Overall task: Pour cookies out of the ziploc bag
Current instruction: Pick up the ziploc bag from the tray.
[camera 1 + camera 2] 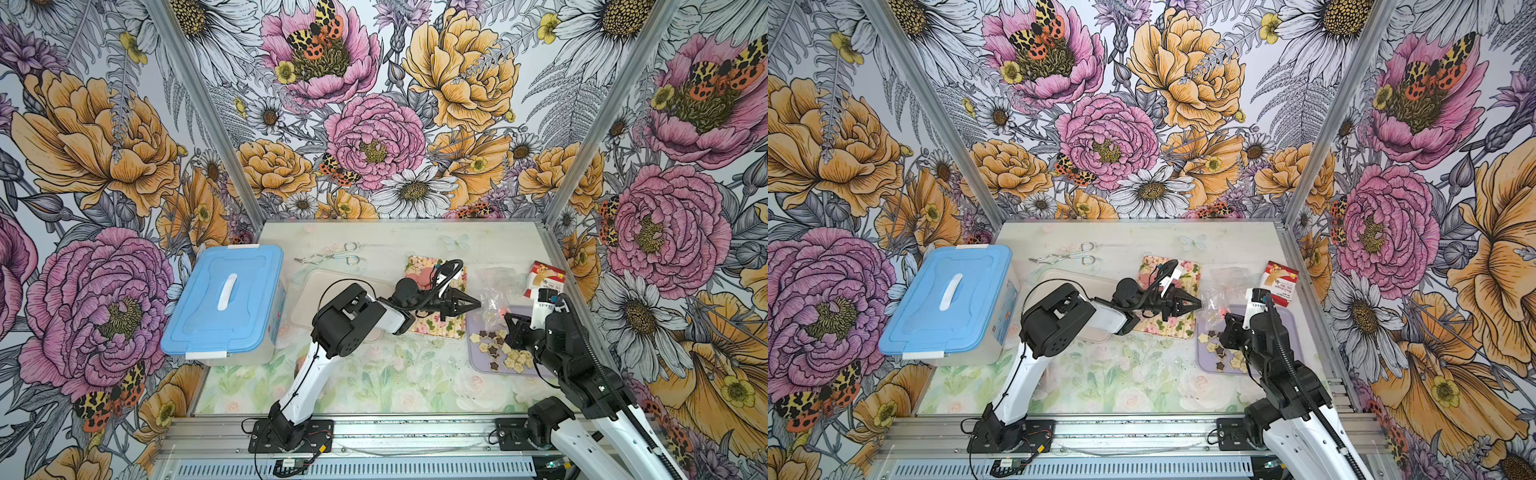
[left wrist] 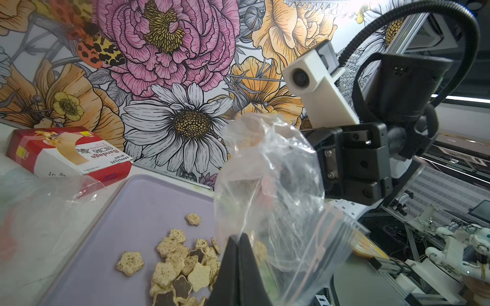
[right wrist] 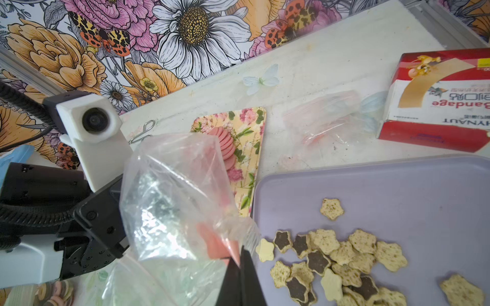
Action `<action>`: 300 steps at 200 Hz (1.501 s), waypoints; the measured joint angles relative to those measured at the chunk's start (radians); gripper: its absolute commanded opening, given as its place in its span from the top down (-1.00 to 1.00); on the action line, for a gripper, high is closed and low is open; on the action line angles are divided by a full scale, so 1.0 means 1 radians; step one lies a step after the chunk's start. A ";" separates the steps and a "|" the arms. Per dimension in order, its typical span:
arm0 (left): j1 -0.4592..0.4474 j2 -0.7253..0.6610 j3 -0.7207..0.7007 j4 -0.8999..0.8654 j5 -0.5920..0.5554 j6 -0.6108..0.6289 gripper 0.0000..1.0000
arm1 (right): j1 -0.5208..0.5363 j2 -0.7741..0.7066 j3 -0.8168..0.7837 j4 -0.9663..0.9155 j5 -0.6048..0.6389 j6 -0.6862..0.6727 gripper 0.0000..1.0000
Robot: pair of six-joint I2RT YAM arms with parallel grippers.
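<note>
Your left arm [image 1: 305, 374] and right arm [image 1: 582, 446] show white shells, black joints, ribbed black conduit [image 3: 31, 213], white camera housings [image 3: 87, 119], silver screws [image 2: 329, 153].

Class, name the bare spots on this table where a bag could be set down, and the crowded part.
Free: front strip between left arm and purple tray; back strip behind tongs. Crowded: right side, ziploc bag, cookies, bandage box.

A robot test cell, probably within a lab — floral-papered walls [image 1: 374, 124] on aluminium posts [image 1: 203, 104], arm bases [image 1: 291, 432] bolted to a rail [image 1: 415, 432]; lower right of the left wrist view, further rigs [image 2: 450, 251] — blurred.
</note>
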 measured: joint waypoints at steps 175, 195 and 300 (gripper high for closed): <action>-0.290 -0.024 0.048 -0.616 -0.738 0.864 1.00 | 0.000 -0.051 -0.154 -0.015 0.343 -0.001 1.00; -0.289 -0.044 0.010 -0.561 -0.785 0.871 1.00 | 0.000 -0.061 -0.157 0.006 0.336 -0.008 1.00; -0.276 -0.154 -0.212 -0.323 -0.940 0.900 1.00 | -0.002 -0.130 -0.155 0.085 0.237 -0.062 -0.57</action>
